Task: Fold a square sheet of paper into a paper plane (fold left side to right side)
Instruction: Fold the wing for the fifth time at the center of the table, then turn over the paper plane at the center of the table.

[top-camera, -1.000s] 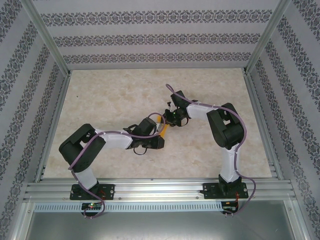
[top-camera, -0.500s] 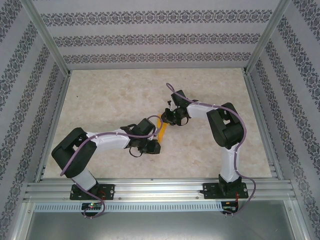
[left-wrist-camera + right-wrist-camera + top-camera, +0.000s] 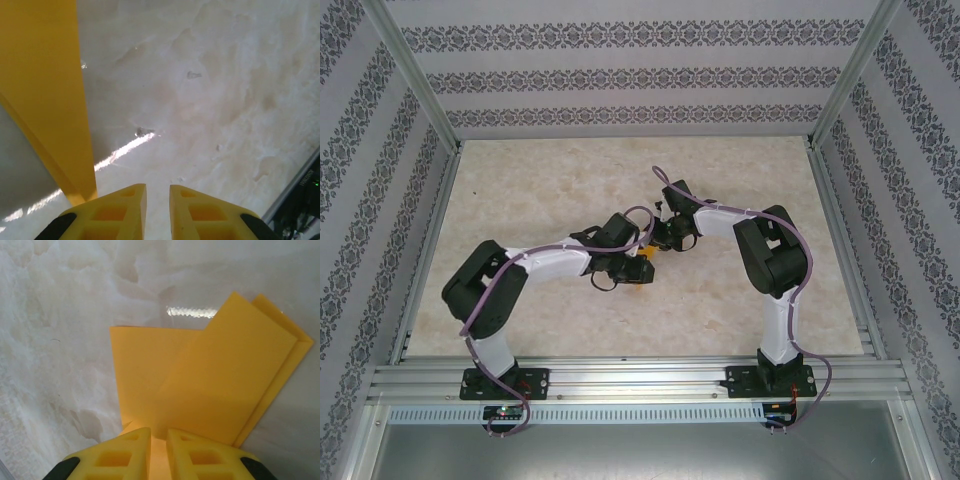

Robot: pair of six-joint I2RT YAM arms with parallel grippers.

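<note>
Roughly midway, judging by the creases. On the left side of the pale marbled tabletop (image 3: 520,200), reaching in toward the middle: the left gripper (image 3: 156,197), yellow fingers drawn almost together, bare table visible through the narrow slit, nothing pinched. Right beside it, between the two grippers near the middle of the table: the thin bright orange sheet of paper (image 3: 210,390), no longer a plain square. Already done, as far as visible from the right wrist: one flat rectangular layer underneath, a slanted flap laid across it, and doubled edges meeting at a blunt corner on one side, hence several folds in place. Possibly lifted partly off the surface, since seen from the left wrist as a tall orange band with shadow under it, but hard to tell for certain. Further right: the right gripper (image 3: 158,437), fingers closed to a slim slot with orange showing inside it, but over the sheet, not pinching it. Not yet a narrow pointed dart. Probably left to do: bringing the left side over onto the right, pressing that crease flat, then shaping the wings.
</note>
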